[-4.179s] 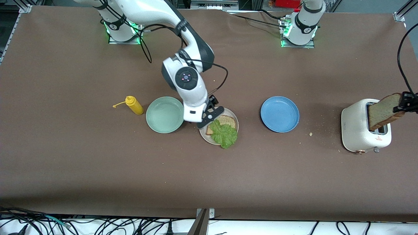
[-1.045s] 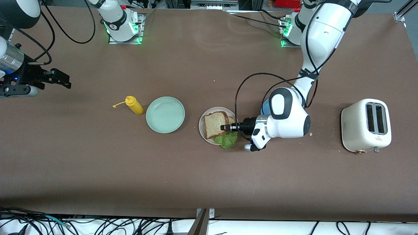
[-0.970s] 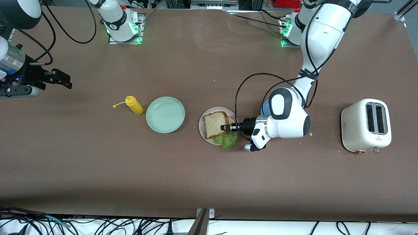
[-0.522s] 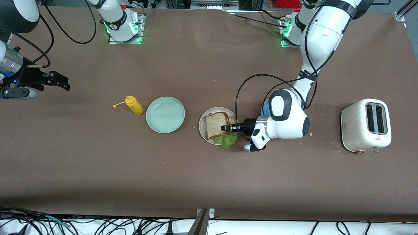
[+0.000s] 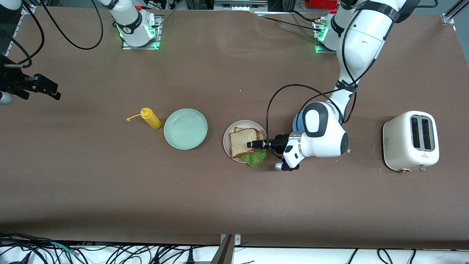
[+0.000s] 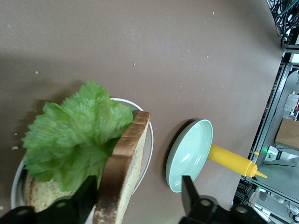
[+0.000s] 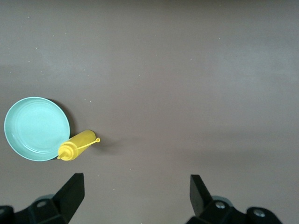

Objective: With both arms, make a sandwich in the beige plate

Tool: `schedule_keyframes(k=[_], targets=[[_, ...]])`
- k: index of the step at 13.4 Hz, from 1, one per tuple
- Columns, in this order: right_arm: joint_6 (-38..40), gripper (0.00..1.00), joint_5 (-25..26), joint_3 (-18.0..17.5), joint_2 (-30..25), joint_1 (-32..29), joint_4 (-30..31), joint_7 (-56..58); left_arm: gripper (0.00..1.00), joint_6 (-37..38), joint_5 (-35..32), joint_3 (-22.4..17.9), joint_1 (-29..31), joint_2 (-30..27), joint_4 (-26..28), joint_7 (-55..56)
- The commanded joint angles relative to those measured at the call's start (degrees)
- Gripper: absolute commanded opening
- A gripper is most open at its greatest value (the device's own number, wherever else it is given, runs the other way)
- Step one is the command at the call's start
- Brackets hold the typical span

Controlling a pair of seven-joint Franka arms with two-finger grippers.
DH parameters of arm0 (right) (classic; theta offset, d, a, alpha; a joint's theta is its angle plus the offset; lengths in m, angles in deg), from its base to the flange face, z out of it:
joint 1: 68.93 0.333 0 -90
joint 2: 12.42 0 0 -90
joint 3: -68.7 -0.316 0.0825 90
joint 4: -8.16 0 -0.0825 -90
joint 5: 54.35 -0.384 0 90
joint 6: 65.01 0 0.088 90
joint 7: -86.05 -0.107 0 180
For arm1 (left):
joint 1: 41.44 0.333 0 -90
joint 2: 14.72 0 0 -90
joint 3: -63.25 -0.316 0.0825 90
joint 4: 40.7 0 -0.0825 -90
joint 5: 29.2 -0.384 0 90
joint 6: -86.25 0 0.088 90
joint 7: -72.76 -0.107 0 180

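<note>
Held the black two-finger left gripper (image 5: 252,144) spread apart astride the top square brown bread slice (image 5: 242,142), at three o'clock of the round pale beige plate (image 5: 227,146), over ruffled green lettuce (image 5: 256,157); kept the right gripper (image 5: 51,90) spread over bare table, waiting.

L gripper (image 5: 253,144) low, jaws apart, R gripper (image 5: 51,90) raised, jaws apart

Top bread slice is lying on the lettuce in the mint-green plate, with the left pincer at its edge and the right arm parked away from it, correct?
Wrong plate. The top slice and lettuce are in the beige plate; the mint-green plate holds neither, as the front view shows. The left pincer is at the slice's edge, and the right pincer waits at the right arm's end of the table.
</note>
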Motion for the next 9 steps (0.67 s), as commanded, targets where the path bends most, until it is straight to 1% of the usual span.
schedule_keyframes(k=[1,4,6,9], targets=[[-0.9,1.0,1.7,0.1,2.4,-0.1,-1.3,0.7,0.99,-0.1,1.1,-1.3,0.2,0.1,-0.8,-1.4],[-0.6,1.0,1.4,-0.1,2.3,0.0,-1.3,0.2,0.99,0.0,1.0,-3.1,0.8,-0.1,-0.8,-1.2],[-0.5,1.0,1.4,-0.1,2.3,0.0,-1.3,0.4,0.99,0.5,-0.5,-5.7,0.8,-0.8,-0.6,-1.0],[-0.5,1.0,1.2,0.0,2.3,0.0,-1.2,0.4,0.99,0.7,-11.7,-7.7,1.3,-2.8,-0.5,3.4]])
